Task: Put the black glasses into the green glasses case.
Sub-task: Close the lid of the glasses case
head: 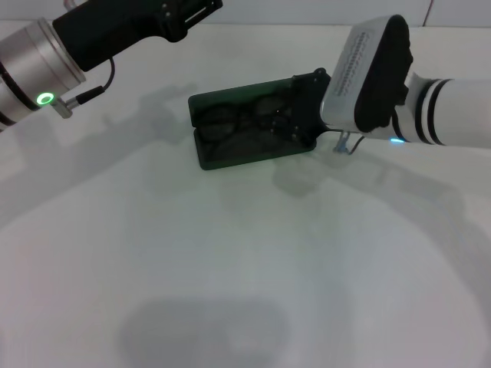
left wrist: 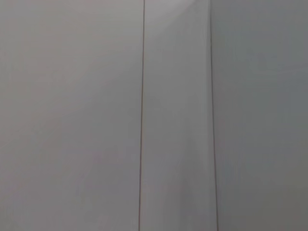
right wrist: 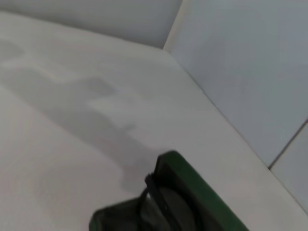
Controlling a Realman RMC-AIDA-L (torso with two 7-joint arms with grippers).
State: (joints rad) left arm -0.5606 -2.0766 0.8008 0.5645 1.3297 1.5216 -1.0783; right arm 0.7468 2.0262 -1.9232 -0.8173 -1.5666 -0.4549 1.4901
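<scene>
The green glasses case (head: 211, 157) lies open at the back middle of the white table, lid up toward the far side. The black glasses (head: 242, 119) lie inside it, lenses side by side. My right gripper (head: 305, 111) is at the case's right end, over the glasses' right side and close to or touching the case. In the right wrist view a corner of the case (right wrist: 204, 192) and a dark lens of the glasses (right wrist: 166, 204) show. My left gripper (head: 184, 15) is raised at the back left, away from the case.
The white table (head: 245, 268) spreads toward me in front of the case. A pale wall runs behind the table; the left wrist view shows only wall panels (left wrist: 144, 115). The right arm (head: 453, 115) reaches in from the right edge.
</scene>
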